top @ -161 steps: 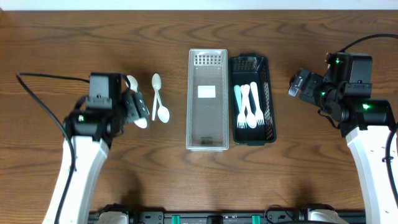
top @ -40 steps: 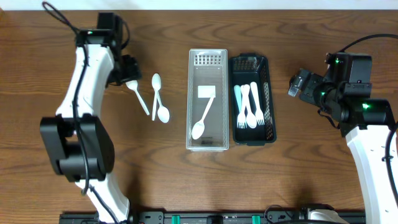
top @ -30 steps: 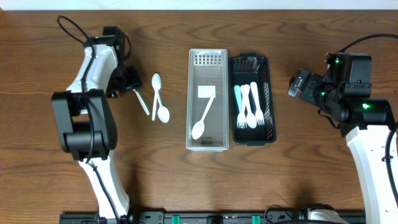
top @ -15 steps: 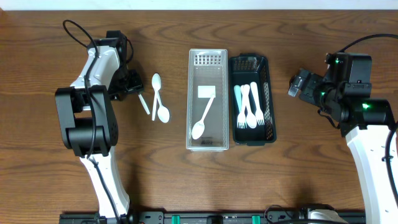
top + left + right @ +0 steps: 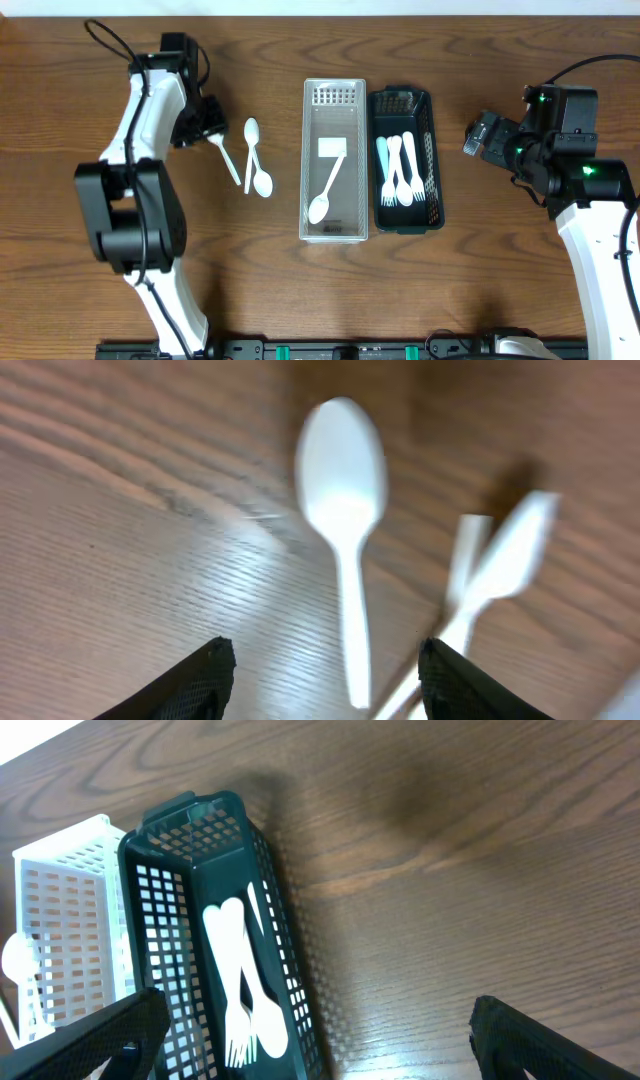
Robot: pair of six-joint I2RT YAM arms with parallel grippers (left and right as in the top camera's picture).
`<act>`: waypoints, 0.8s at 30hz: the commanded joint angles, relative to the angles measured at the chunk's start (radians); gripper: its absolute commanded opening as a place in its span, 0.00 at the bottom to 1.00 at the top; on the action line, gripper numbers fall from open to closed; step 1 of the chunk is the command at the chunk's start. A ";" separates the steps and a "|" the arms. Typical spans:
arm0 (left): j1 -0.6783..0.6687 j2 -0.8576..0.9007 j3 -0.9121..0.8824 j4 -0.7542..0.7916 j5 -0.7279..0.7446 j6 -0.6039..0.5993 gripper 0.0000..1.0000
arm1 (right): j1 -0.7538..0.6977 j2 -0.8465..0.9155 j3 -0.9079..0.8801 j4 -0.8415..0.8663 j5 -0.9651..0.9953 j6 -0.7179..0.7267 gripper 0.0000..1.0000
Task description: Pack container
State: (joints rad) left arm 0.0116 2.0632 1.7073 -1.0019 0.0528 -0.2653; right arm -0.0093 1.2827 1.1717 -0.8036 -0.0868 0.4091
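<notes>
A white container [image 5: 345,215] sits mid-frame, one white spoon [image 5: 326,190] inside — a black basket [image 5: 436,160] of forks [image 5: 400,170] touching its right side. Upper left, three loose spoons [image 5: 262,183] lie by the left claw [image 5: 205,120], partly open. Far right, the right claw [image 5: 480,135] is spread wide.

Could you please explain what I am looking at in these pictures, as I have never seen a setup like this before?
These are two robot arms at a wooden table, each ending in a two-finger gripper. One picture looks down from above. The other two come from small cameras on the wrists, so the dark tips at their lower edges are the arm's own fingers. In the middle stands a white container with one white spoon in it. Beside it is a dark basket holding forks. Three more spoons lie on the left arm's side. The left gripper hangs open over one of them, and the right gripper is open too. Neither holds anything.
</notes>
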 commanded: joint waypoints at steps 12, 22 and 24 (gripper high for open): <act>-0.089 0.135 -0.006 0.043 -0.042 -0.062 0.62 | -0.005 0.002 0.009 -0.001 0.004 -0.006 0.99; -0.041 0.135 -0.006 0.051 -0.042 -0.058 0.62 | -0.005 0.002 0.009 -0.001 0.004 -0.006 0.99; -0.036 0.135 -0.006 0.051 -0.042 -0.058 0.62 | -0.005 0.002 0.009 -0.001 0.004 -0.006 0.99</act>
State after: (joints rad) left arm -0.0334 2.2017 1.7058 -0.9497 0.0238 -0.3176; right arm -0.0093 1.2827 1.1713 -0.8036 -0.0864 0.4091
